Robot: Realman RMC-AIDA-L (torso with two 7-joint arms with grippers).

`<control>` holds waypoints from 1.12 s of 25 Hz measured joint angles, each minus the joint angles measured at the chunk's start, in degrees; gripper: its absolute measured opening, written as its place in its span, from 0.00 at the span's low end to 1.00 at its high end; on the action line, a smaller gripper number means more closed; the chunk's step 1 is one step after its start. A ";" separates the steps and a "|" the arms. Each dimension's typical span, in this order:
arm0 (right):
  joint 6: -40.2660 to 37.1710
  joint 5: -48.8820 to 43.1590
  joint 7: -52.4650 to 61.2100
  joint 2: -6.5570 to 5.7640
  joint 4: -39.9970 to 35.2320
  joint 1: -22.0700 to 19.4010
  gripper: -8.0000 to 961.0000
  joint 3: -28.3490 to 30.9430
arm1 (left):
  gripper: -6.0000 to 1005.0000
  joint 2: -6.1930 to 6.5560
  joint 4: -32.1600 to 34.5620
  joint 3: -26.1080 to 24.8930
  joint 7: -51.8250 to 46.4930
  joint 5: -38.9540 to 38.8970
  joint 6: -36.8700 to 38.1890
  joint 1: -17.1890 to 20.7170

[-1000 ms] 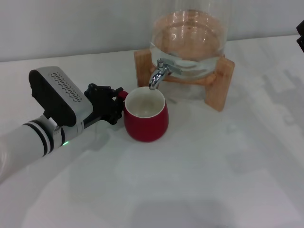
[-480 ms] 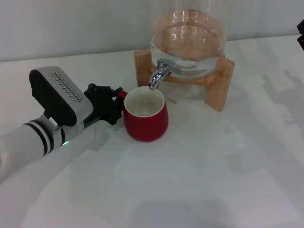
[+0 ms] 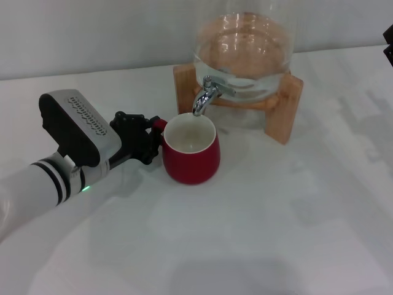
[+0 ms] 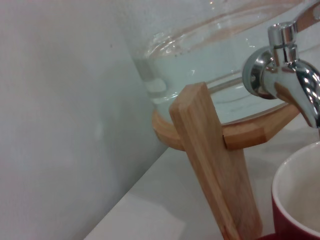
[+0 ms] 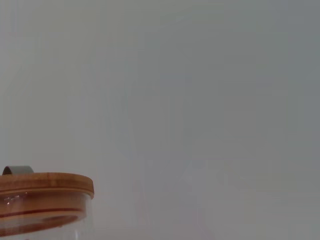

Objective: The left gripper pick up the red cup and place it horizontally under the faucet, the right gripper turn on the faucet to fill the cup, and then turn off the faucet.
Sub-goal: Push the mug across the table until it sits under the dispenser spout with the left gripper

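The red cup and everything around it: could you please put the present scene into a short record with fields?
cup: the red cup stands upright on the white table, white inside showing no visible water
cup position: its mouth sits just under the spout of the faucet
faucet: chrome, no water stream visible, fixed to a glass jar on a wooden stand
left tool: the left gripper is at the cup's handle, shut on it
right tool: the right gripper is barely in view at the head view's right edge, away from the faucet
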 joint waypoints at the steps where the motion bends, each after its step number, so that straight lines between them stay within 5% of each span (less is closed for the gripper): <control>1: 0.00 0.00 0.00 0.00 0.00 -0.01 0.75 0.00 | 0.13 0.00 0.02 0.00 0.00 0.09 0.00 0.04; 10: -0.04 0.00 0.00 0.00 0.00 -0.13 0.75 0.00 | 0.28 0.00 0.60 0.00 0.01 0.41 -0.09 0.18; 28: -0.09 0.00 0.00 0.00 0.00 -0.26 0.75 -0.03 | 0.29 0.05 3.73 -2.77 6.65 -0.12 -0.05 4.27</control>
